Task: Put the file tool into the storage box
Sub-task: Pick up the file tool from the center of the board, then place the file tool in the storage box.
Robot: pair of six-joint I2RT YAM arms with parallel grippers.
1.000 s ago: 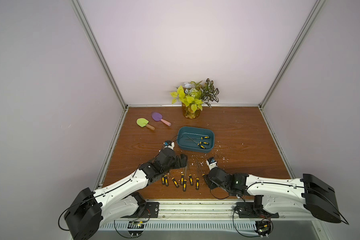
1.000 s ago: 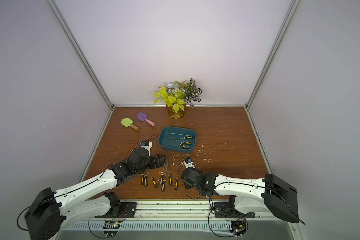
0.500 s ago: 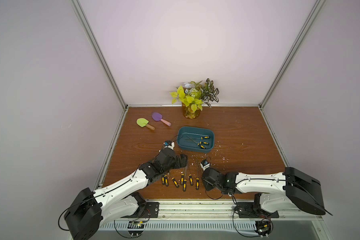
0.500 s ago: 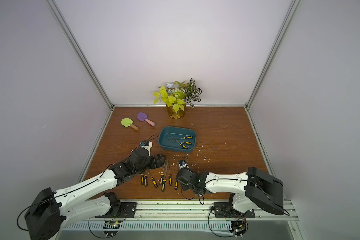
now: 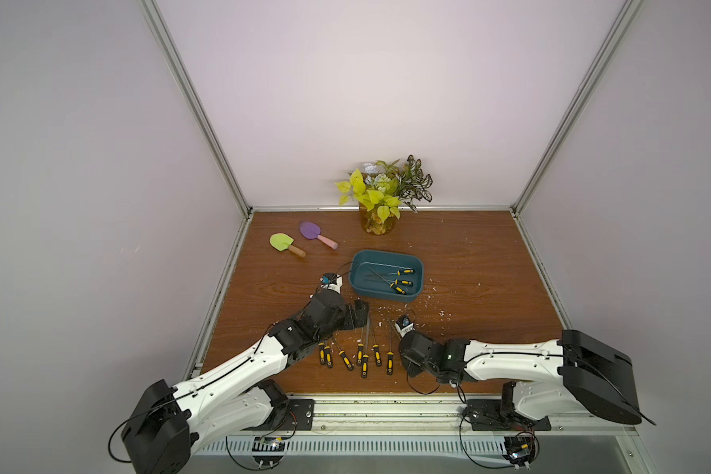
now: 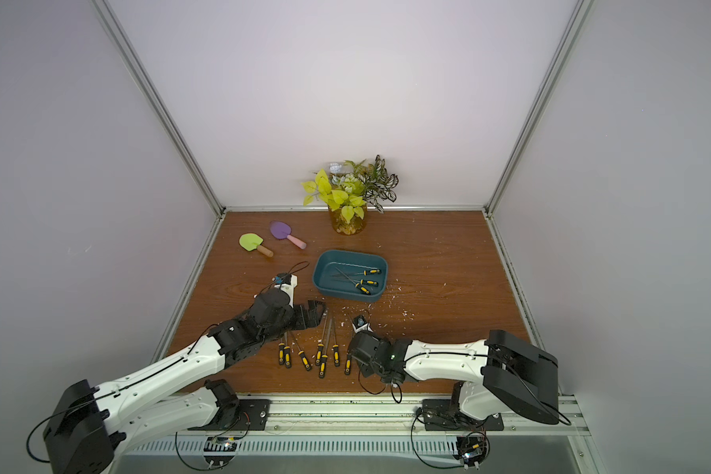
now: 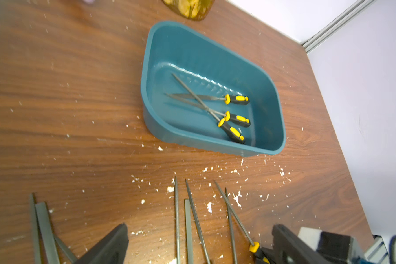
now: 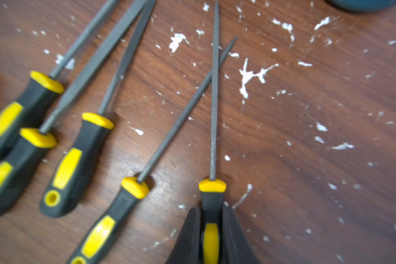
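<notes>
Your right gripper [image 8: 212, 212] is clamped on the black-and-yellow handle of one file [image 8: 213, 114], with a jaw tight on either side of the grip. That file sits on the robot's side of the storage box [image 5: 386, 253], apart from it, at the end of the row nearest your right arm. You cannot tell from these views whether it rests on the table [image 5: 468, 262] or is just off it.

Watch the neighbouring file [image 8: 181, 118]: its shaft crosses the held shaft near the tips. The other loose files [image 5: 376, 355] lie in a rough row beside it.

Your left gripper [image 7: 199, 227] hangs wide open over their tips, between the row and the box's near corner.

The box holds three files [image 7: 237, 98], with their handles toward one end and their shafts crossing. White flecks [image 7: 237, 197] litter the wood between box and row.

Beyond the box stands the plant jar [image 5: 376, 223]. A green scoop [image 5: 282, 243] and a purple scoop [image 5: 310, 230] lie off the box's far left corner.
</notes>
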